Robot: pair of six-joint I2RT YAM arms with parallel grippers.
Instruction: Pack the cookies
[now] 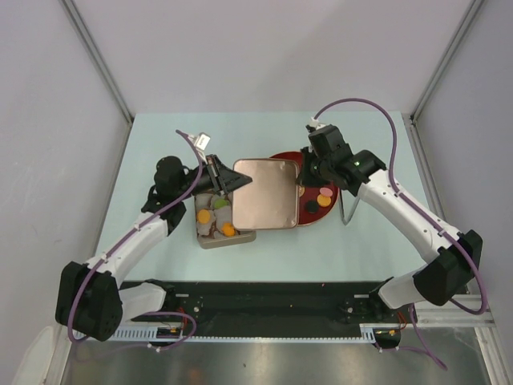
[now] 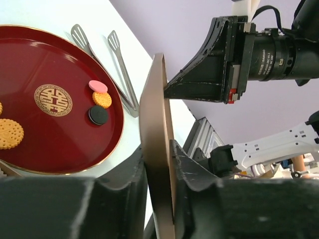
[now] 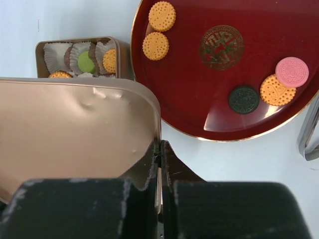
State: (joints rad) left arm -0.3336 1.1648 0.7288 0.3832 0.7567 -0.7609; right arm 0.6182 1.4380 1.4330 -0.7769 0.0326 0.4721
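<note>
Both grippers are shut on the tan square lid (image 1: 264, 192), which hangs above the tin and the plate. My left gripper (image 1: 231, 180) pinches its left edge (image 2: 158, 149). My right gripper (image 1: 303, 172) pinches its right edge (image 3: 160, 149). The open tin (image 1: 210, 241) lies below at the left and holds green (image 3: 86, 61) and orange (image 3: 110, 59) cookies in paper cups. On the dark-red plate (image 3: 199, 114) lie three orange cookies (image 3: 155, 46), a pink one (image 3: 292, 71) and a black one (image 3: 244, 99).
Metal tongs (image 1: 346, 210) lie on the table just right of the plate; they also show in the left wrist view (image 2: 114, 64). The lid covers part of the tin and the plate's left side in the top view.
</note>
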